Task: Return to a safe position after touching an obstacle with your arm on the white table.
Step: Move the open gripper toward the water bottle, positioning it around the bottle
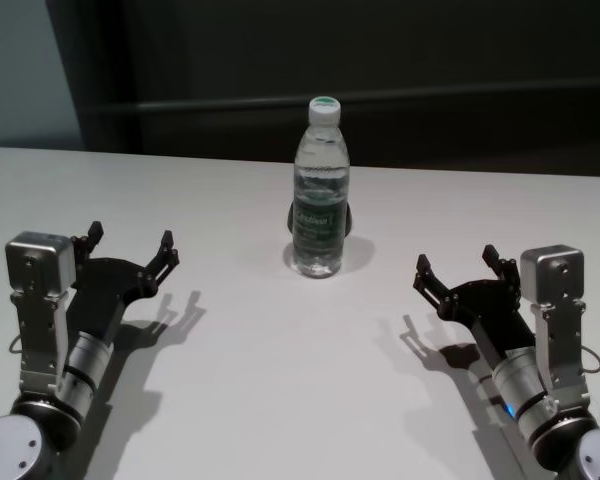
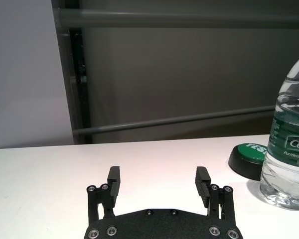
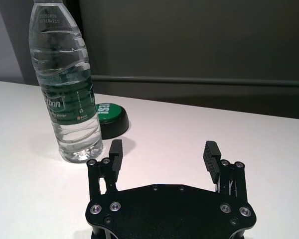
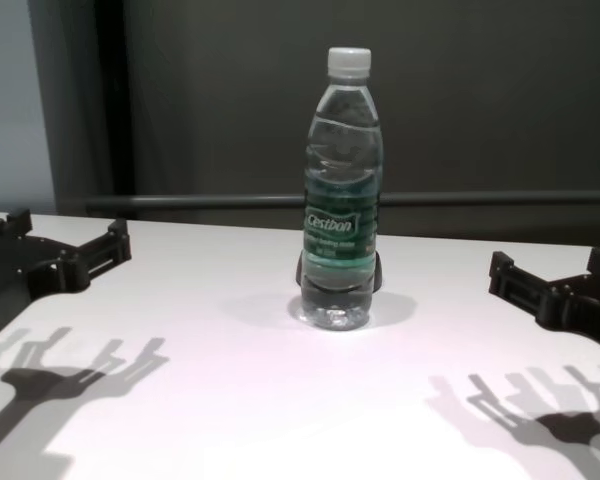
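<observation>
The obstacle, a clear water bottle with a white cap and a green Cestbon label, stands upright at the middle of the white table. It also shows in the chest view, the left wrist view and the right wrist view. My left gripper hovers open and empty over the table's left side, well apart from the bottle. My right gripper hovers open and empty over the right side, also apart from it. Its fingers point toward the bottle's side.
A black puck with a green top lies on the table right behind the bottle, also in the left wrist view. The table's far edge meets a dark wall with rails behind.
</observation>
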